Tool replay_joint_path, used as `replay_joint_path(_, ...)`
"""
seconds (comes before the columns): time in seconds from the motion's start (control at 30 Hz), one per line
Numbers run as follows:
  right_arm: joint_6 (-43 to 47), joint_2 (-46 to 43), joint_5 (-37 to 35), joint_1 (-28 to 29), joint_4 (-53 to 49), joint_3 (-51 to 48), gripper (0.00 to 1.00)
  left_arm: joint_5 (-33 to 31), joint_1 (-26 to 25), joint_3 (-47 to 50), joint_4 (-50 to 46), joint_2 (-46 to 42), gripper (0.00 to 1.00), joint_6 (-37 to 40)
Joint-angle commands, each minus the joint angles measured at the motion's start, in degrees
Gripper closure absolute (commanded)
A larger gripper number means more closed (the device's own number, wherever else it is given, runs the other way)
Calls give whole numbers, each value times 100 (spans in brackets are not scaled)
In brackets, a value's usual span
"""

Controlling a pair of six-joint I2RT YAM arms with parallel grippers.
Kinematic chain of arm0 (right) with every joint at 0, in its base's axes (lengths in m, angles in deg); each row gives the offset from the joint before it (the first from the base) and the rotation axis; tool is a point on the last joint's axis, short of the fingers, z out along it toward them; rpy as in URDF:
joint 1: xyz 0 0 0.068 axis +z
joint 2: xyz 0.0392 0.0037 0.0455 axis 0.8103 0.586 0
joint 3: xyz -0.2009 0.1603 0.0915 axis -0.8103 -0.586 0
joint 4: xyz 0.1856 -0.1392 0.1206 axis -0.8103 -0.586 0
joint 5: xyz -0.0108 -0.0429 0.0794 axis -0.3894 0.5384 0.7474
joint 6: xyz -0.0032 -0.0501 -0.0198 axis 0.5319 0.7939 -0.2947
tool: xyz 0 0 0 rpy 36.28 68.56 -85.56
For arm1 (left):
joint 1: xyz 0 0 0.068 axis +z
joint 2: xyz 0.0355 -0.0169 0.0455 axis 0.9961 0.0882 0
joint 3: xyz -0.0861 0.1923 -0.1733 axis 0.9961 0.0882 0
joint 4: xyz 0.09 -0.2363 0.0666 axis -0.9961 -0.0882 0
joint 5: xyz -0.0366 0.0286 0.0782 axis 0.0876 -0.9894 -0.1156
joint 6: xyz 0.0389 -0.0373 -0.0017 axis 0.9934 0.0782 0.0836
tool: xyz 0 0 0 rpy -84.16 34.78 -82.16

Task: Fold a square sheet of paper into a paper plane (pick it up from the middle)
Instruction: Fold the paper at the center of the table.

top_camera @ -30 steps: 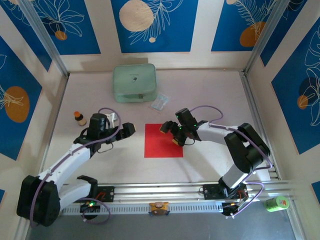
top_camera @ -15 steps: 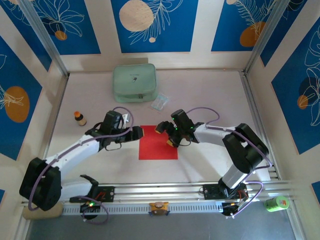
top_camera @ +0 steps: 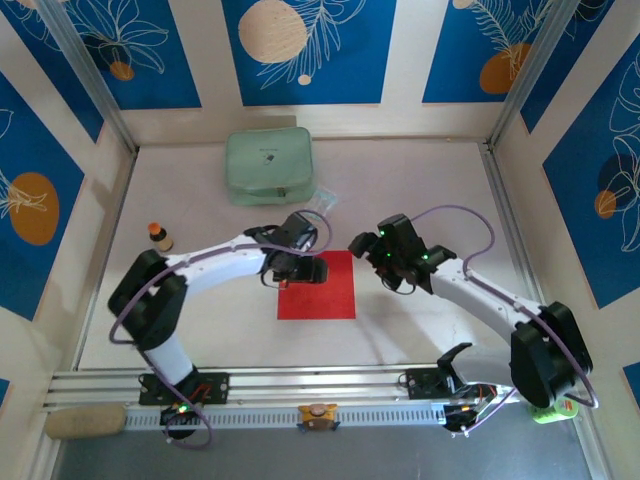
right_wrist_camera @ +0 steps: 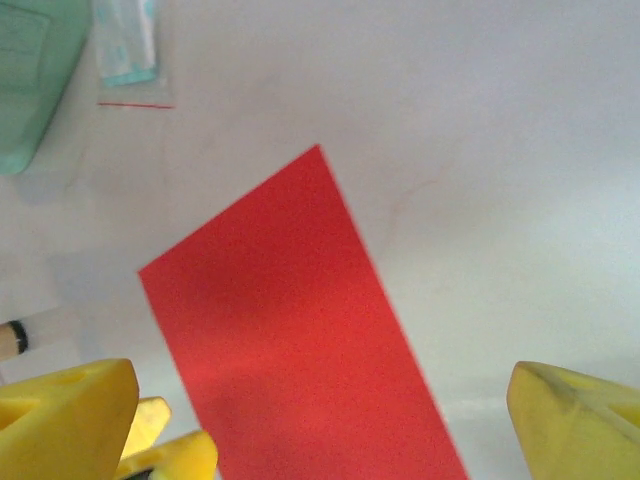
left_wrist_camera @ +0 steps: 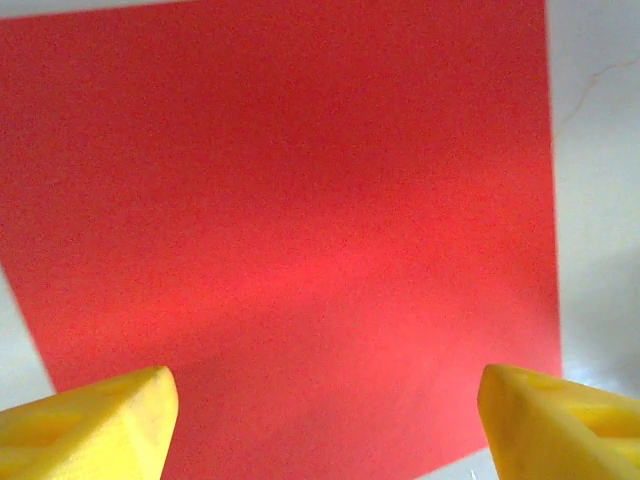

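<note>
Square sheet of paper [top_camera: 328, 297]: it lay flat on the surface [top_camera: 430, 190], centre of the workspace, a little nearer the front rail [top_camera: 320, 380] than the back wall.

Edges: in the top view all four ran square to the rail and side walls. The near, right and part of the far edge were exposed. The far left corner sat under your left claw [top_camera: 303, 270].

Orientation: the outline was square, so neither axis was the longer. In the right wrist view one corner of the sheet [right_wrist_camera: 290, 330] pointed up-frame, roughly toward the clear packet [right_wrist_camera: 125, 40].

Left claw [left_wrist_camera: 325, 430]: jaws spread wide, both yellow fingertips [left_wrist_camera: 90, 420] low over the red sheet [left_wrist_camera: 290, 230], paper spanning the gap. I could not tell whether they touched it.

Right claw [top_camera: 362, 244]: it was just beside the far right corner. The wrist view showed this claw [right_wrist_camera: 320, 420] spread wide with nothing gripped.

Open room:
- You had bare surface to the right of the sheet and toward the right wall.
- A clear strip ran between the near edge and the rail.
- Behind the sheet, the packet [top_camera: 320, 203] lay near the far edge, with the pale green pouch [top_camera: 268, 166] beyond it.
- The small bottle [top_camera: 159, 236] stood well apart on the left.
</note>
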Motion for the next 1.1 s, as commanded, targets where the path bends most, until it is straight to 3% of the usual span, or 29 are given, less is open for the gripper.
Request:
replay_joint_path(0.0,258,-357,-206,-213,-418,-271,4,-450,-157,-484,-942,434,20,-192)
replay_joint_path(0.4,800,-559,677,-621,-96,-528,1,-567,-289,-1479,-1572,1455,10,-576)
replay_joint_path(1.07,758,-178,882,-723,-51,-465,1,-810,-514,-2138,-2031,2187,7,-1370)
